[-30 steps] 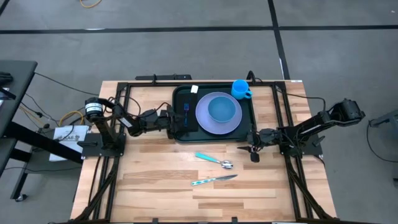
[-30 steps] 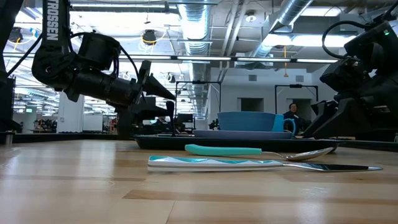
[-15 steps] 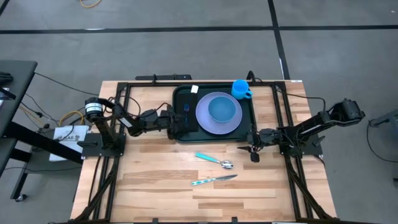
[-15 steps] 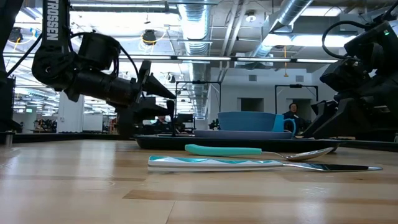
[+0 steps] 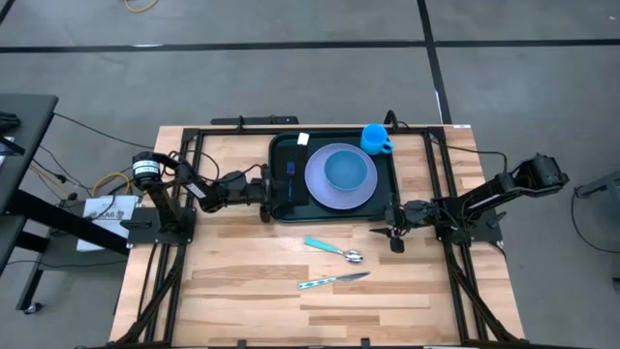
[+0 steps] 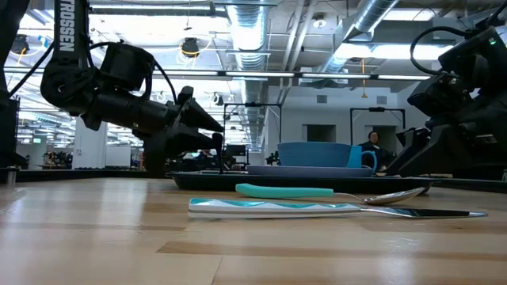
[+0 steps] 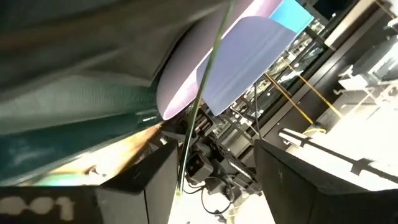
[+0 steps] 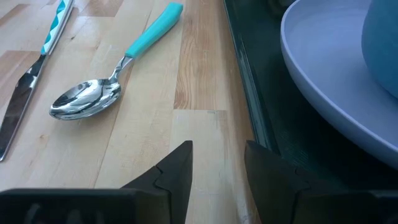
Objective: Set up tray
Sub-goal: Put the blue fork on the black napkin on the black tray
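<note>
The dark green tray (image 5: 282, 147) lies at the table's far middle. On it sits a lavender plate (image 5: 320, 189) with a blue bowl (image 5: 349, 170), and a blue-handled utensil (image 5: 290, 176) lies left of the plate. A blue cup (image 5: 376, 139) stands at the tray's far right corner. My left gripper (image 5: 265, 194) is open, over the tray's left part (image 7: 74, 106), low over the table (image 6: 210, 127). My right gripper (image 5: 390, 233) is open beside the tray's near right corner (image 8: 249, 93).
A teal-handled spoon (image 5: 334, 248) and a striped-handled knife (image 5: 334, 281) lie on the bare wood near of the tray, left of my right gripper. Black arm frames run along both sides of the table. A white tag (image 5: 302, 139) rests on the tray's far rim.
My left gripper has hardly shifted and is still over the tray's left part. The tray and everything on it have stayed where they were.
</note>
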Robot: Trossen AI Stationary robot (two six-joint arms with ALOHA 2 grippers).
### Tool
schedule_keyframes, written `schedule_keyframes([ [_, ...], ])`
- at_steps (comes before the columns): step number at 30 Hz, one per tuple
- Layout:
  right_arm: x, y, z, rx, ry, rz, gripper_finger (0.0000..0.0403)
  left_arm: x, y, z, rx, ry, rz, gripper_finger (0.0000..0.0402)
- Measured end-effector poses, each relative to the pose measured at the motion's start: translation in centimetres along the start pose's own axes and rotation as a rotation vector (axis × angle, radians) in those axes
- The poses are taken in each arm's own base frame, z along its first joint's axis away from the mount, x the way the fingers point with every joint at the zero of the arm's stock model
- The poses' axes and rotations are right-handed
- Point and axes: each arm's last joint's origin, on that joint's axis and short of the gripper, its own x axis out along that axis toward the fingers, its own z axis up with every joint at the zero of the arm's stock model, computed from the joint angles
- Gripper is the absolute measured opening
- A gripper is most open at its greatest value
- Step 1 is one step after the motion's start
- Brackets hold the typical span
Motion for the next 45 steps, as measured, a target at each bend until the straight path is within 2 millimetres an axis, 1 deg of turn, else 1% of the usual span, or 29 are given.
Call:
schedule_keyframes([
  [6, 0.0, 0.0, 0.0, 0.0, 0.0, 0.0, 0.0138, 0.0, 0.1, 0.0, -0.096, 0.015, 0.016, 0.0195],
  [14, 0.0, 0.0, 0.0, 0.0, 0.0, 0.0, 0.0137, 0.0, 0.2, 0.1, -0.216, -0.006, 0.031, 0.0195],
  [24, 0.0, 0.0, 0.0, 0.0, 0.0, 0.0, 0.0137, -0.1, 0.3, 0.8, -0.282, -0.057, 0.05, 0.0195],
  [35, 0.0, 0.0, 0.0, 0.0, 0.0, 0.0, 0.0137, -0.2, -0.2, 1.5, -0.33, -0.085, 0.026, 0.0194],
  [42, 0.0, 0.0, 0.0, 0.0, 0.0, 0.0, 0.0139, -0.3, -0.6, 2.1, -0.411, -0.107, 0.006, 0.0194],
  [45, 0.0, 0.0, 0.0, 0.0, 0.0, 0.0, 0.0137, -0.3, -0.8, 2.3, -0.417, -0.114, -0.004, 0.0194],
])
